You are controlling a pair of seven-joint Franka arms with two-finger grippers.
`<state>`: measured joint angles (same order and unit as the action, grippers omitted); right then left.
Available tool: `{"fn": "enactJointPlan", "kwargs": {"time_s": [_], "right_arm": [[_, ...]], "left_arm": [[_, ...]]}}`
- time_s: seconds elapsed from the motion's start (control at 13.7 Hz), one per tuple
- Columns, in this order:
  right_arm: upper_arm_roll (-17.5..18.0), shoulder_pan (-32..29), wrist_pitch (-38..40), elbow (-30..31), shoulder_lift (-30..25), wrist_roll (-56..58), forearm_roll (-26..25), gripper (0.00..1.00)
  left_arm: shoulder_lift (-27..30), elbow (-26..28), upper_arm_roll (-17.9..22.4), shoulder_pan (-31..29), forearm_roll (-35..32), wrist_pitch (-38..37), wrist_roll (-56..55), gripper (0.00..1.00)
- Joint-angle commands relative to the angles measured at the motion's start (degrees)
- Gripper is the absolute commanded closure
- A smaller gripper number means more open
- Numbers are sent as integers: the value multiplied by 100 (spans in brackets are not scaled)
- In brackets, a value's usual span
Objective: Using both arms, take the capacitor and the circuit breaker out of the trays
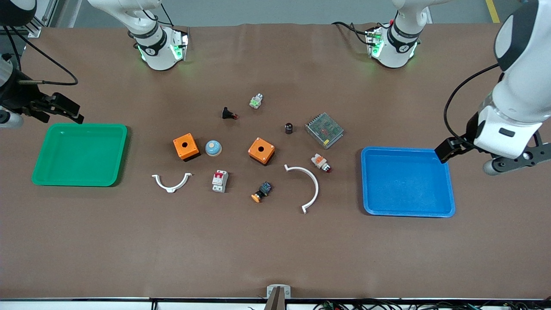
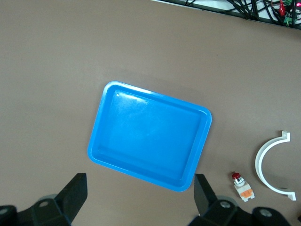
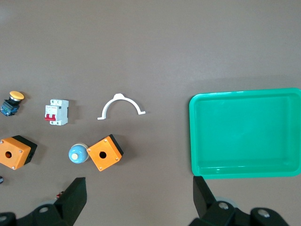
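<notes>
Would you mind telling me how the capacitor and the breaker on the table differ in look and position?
The capacitor is a short black cylinder with a shiny top; the breaker is a light-grey rectangular block with a red lever section. The capacitor lies farther from the front camera, beside the metal mesh box; the breaker lies nearer, between the small white bracket and the orange-capped switch. Both are small, smaller than the orange boxes, and neither is held by a gripper.

Brown matte table [image 1: 275,249] (grey floor above it)
</notes>
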<state>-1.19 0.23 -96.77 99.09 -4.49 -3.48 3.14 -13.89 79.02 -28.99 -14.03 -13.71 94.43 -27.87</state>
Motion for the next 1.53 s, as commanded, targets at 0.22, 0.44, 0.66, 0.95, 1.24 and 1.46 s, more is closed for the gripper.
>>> {"fn": "enactJointPlan", "kwargs": {"time_s": [0.22, 0.44, 0.66, 0.95, 1.24, 1.46], "right_arm": [[-57, -93, 123, -601, 220, -21, -190, 0], [-66, -102, 123, -715, 229, -22, -410, 0], [-66, -93, 106, -786, 238, -48, -402, 0], [-75, -102, 71, -795, 238, -101, -340, 0], [-75, -145, 71, -874, 229, -92, -314, 0], [-75, -163, 123, -1084, 229, -57, -314, 0]], "left_arm": [[202, 69, -55, -284, 299, -100, 343, 0], [185, 69, -46, -293, 308, -91, 632, 0], [193, 69, -63, -293, 308, -100, 686, 0], [701, 515, 1003, 626, 692, -91, 878, 0], [1151, 1141, 2088, 1454, 957, -100, 1477, 0], [1221, 1256, 2134, 1342, 1125, -100, 1756, 0]]}}
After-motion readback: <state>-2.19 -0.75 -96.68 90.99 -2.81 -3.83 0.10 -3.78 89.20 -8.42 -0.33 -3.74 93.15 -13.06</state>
